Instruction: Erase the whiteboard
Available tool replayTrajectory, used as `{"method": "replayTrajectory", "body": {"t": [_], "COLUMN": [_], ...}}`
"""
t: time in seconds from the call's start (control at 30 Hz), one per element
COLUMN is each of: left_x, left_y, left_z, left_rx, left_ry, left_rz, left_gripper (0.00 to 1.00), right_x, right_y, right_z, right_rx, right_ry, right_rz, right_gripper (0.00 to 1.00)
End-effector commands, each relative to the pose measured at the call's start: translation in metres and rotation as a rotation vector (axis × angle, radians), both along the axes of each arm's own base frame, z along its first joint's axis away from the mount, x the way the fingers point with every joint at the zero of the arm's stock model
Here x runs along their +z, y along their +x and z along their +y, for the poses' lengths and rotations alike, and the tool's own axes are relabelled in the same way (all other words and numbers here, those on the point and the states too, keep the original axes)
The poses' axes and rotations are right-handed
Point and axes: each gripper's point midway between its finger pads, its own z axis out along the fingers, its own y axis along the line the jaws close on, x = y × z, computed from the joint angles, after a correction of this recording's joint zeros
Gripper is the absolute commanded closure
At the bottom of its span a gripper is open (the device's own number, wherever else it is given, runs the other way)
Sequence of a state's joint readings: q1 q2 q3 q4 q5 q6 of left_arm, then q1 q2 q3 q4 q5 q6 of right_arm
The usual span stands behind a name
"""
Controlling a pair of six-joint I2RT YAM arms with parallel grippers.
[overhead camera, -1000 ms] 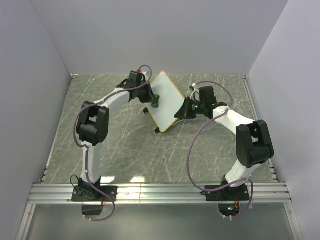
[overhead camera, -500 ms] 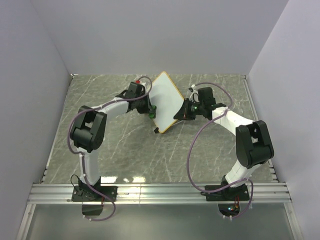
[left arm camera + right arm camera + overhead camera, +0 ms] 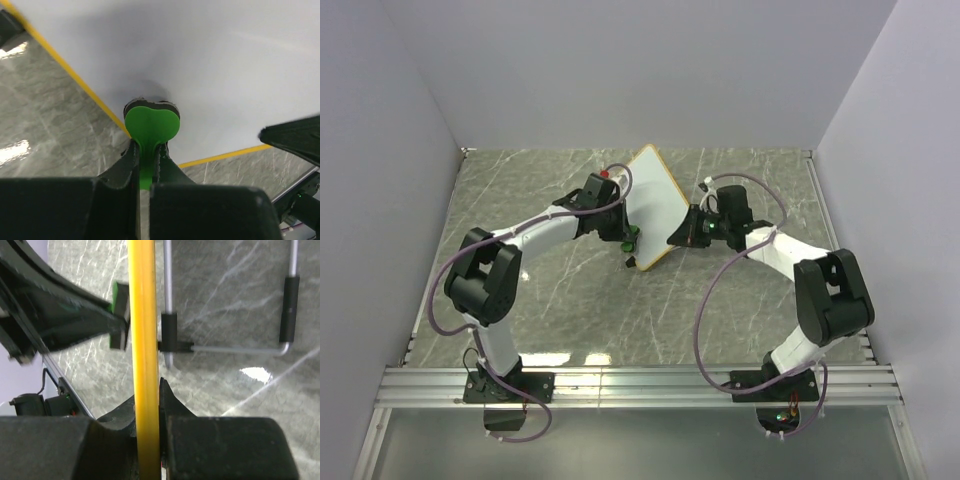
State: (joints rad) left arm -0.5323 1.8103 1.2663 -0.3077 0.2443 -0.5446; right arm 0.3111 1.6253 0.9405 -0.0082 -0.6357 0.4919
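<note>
The right pincer (image 3: pixel 148 405) clamps the whiteboard (image 3: pixel 653 200) by its yellow edge, steadying it tilted over the tabletop (image 3: pixel 570 300). The left pincer (image 3: pixel 146 160) pinches a green eraser (image 3: pixel 151 125), pressing it onto the white face just ahead.

The whiteboard (image 3: pixel 653 205) stands on the surface (image 3: pixel 570 300) between the arms, eraser (image 3: pixel 150 125) against its left face, right fingers (image 3: pixel 169 405) on its right edge.

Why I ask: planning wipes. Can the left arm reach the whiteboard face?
Likely yes: the green eraser in the left gripper seems to touch the whiteboard face; the right gripper clamps its edge.
</note>
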Motion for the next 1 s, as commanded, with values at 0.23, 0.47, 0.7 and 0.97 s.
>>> {"method": "replayTrajectory", "body": {"t": [0.23,0.47,0.7,0.97], "left_x": [0.033,0.013,-0.034,-0.057], "left_y": [0.018,0.022,0.001,-0.017], "left_z": [0.031,0.098,0.146,0.153], "left_rx": [0.131,0.286,0.367,0.377], "left_ry": [0.071,0.249,0.416,0.428], "left_rz": [-0.083,-0.074,0.006,0.057], "left_gripper": [1.00,0.98,0.71,0.45], "right_x": [-0.023,-0.029,-0.021,-0.002], "right_y": [-0.052,-0.058,-0.049,-0.040], "right_z": [-0.004,-0.006,-0.004,-0.007], "right_rx": [0.037,0.037,0.025,0.010], "right_ry": [-0.013,-0.019,-0.008,-0.035], "right_rz": [0.064,0.082,0.051,-0.006], "right_gripper": [1.00,1.00,0.48,0.42]}}
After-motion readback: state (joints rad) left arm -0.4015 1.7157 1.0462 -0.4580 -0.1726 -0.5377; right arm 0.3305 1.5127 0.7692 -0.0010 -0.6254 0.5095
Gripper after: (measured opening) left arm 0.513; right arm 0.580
